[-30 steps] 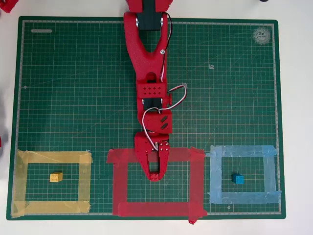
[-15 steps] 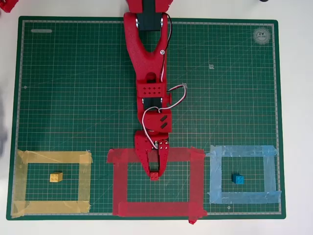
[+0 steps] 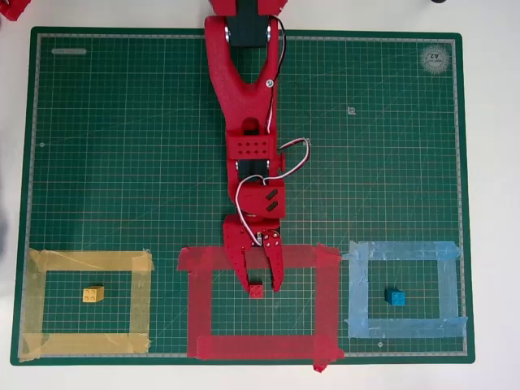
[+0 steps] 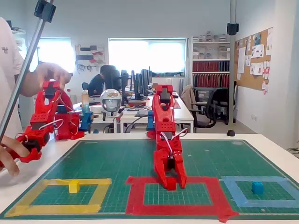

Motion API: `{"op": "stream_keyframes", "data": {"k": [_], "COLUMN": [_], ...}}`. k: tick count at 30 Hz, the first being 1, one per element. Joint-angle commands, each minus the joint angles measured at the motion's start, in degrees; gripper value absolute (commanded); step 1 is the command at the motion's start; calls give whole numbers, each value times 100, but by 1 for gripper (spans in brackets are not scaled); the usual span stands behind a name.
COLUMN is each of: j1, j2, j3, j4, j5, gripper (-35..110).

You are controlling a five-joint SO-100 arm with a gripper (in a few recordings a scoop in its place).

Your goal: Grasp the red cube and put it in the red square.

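The red cube (image 3: 257, 290) rests on the mat inside the red square (image 3: 329, 301), near its upper edge. My gripper (image 3: 264, 286) reaches over the top strip of the red tape, and its jaws stand open. The cube lies between the two fingertips, close to the left one, and the right finger (image 3: 277, 272) is apart from it. In the fixed view the red cube (image 4: 171, 183) sits low between the spread fingers of the gripper (image 4: 173, 184), just inside the far edge of the red square (image 4: 135, 196).
A yellow cube (image 3: 93, 294) lies in the yellow tape frame (image 3: 140, 301) on the left. A blue cube (image 3: 396, 297) lies in the light-blue tape frame (image 3: 357, 292) on the right. All are on a green cutting mat (image 3: 122, 146).
The jaws have opened and let go of the red cube, which now rests on the mat. The arm has pulled back slightly toward the top of the overhead view.
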Motion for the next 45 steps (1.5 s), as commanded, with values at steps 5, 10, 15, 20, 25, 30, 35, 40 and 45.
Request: {"op": "stream_keyframes", "data": {"k": [5,10,15,20,25,30,35,40,45], "j1": [123,343,483,536,545,492,378,413,387], "j2": [1274,2136,3691,5871,7857,9642,11048,11654,12375], "j3": [466,809,1837,4096,6363,8288,9334,9360,9387], "j4": [-18,-18,-18,-18,-18,-18,352,1723,3542], "j5": [35,-9,35,9,35,246,809,817,782], "gripper": [21,21,21,21,21,20,-2,-2,-2]}}
